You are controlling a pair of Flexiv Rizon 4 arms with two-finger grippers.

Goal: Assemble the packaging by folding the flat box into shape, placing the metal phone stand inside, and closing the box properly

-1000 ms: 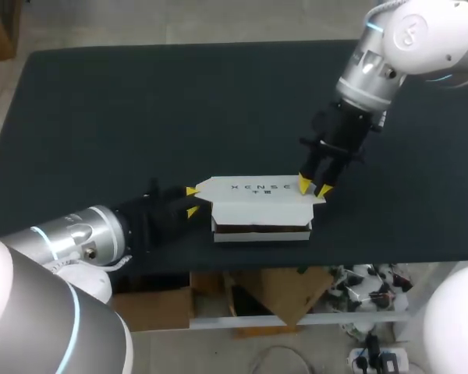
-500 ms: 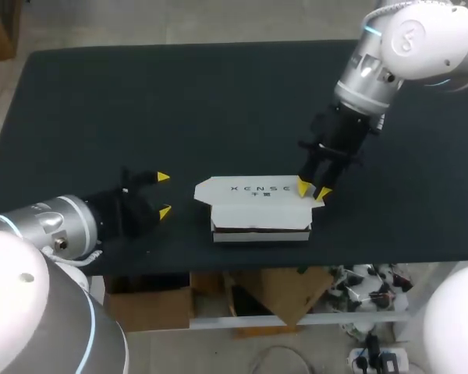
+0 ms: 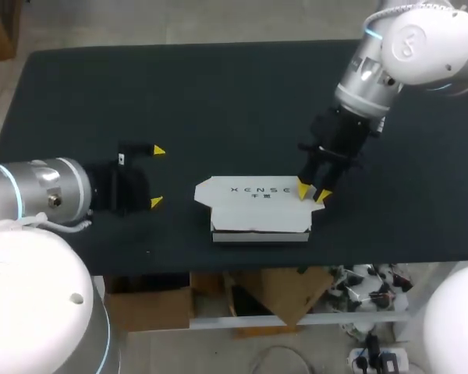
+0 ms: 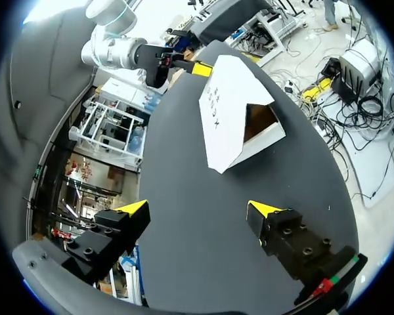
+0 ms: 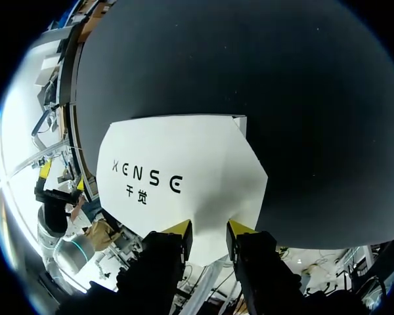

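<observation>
The left gripper [image 3: 154,176], at the middle left, has its fingers wide open and holds nothing. The box [image 3: 257,210] stands folded in the lower middle of the table [image 3: 218,93], but its lid is not yet closed. The right gripper [image 3: 312,189] rests its parted fingertips on the lid's right end. Only the left wrist view shows the open gap under the lid; whether the phone stand is inside, I cannot tell.

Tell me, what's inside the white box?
Through the open end of the white box, only the brown inside shows, and that part looks empty. The lid covers the rest, so anything lying under it cannot be seen.
</observation>
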